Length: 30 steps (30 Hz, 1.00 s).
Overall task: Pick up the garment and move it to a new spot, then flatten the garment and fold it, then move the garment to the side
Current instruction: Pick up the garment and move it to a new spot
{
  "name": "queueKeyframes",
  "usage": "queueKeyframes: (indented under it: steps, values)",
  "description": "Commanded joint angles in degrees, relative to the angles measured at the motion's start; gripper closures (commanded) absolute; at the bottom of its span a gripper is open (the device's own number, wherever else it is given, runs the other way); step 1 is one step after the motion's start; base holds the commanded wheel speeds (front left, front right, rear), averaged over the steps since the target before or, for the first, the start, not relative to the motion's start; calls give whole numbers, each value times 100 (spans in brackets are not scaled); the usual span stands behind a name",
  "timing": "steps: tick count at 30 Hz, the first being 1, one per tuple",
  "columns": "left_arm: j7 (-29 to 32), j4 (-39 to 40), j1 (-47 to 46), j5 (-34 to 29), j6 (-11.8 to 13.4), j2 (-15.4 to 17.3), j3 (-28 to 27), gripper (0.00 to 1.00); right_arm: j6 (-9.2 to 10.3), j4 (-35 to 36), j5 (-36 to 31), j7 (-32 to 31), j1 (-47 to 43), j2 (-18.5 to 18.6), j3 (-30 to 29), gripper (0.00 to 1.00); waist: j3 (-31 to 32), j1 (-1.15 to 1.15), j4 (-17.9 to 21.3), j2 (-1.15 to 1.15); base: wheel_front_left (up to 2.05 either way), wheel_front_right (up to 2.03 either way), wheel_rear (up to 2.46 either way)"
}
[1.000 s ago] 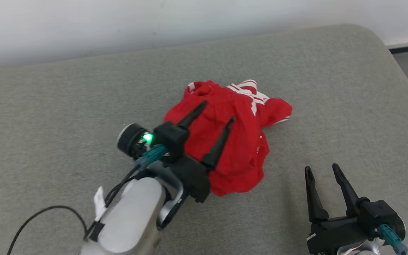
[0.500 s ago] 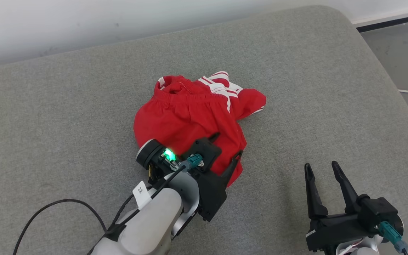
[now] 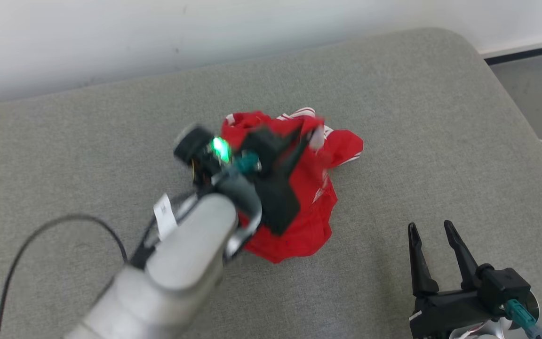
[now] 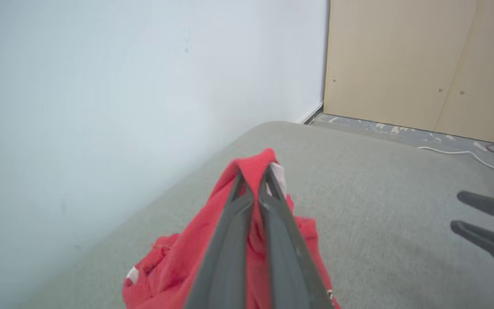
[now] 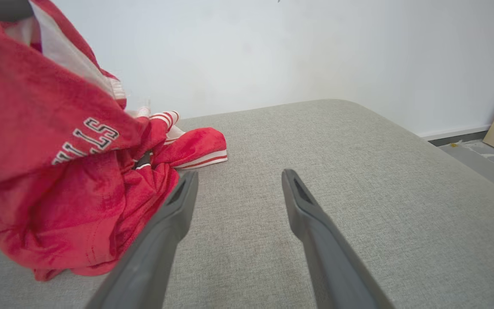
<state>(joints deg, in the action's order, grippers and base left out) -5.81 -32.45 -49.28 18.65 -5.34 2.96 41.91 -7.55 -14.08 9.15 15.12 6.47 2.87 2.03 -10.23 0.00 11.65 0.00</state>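
1. While one fold of the red garment (image 3: 308, 221) is being held up off the surface, the rest of it is hanging down in a crumpled heap onto the grey cushion (image 3: 393, 117), with a white-striped hem lying flat on the side toward the wall (image 3: 111, 37).
2. White lettering is showing on the raised part in the right wrist view.
3. The left gripper (image 4: 253, 171) is pinching that raised fold, its two fingers pressed together with red cloth bulging over the tips; in the head view it is blurred.
4. The right gripper (image 3: 430, 226) is sitting at the lower right, well apart from the garment, its fingers spread with nothing between them.
5. Past the cushion's rounded corner, a white cable (image 4: 465, 154) is lying on the grey floor (image 4: 401, 131) before a tan panel (image 4: 401, 64).
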Motion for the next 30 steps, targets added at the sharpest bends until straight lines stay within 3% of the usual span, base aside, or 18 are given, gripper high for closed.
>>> queueKeyframes:
  steps: [1,16,23,30]
  values:
    - [-39,77,-295,79,-27,7,-73,100,12,-17,-28,4,-74,2,-5,0,141,0,-85,0,0,0,0]
    - [117,390,-3353,323,-156,344,-880,100,12,-50,162,5,-152,1,-49,0,169,0,8,0,0,0,0]
    - [21,286,-3509,447,-180,490,-945,100,12,-91,170,5,-149,0,-66,0,215,0,-87,0,0,0,0]
    - [-15,235,-3279,516,-163,718,-978,100,12,-9,0,5,-98,0,-27,0,163,0,-467,0,0,0,0]
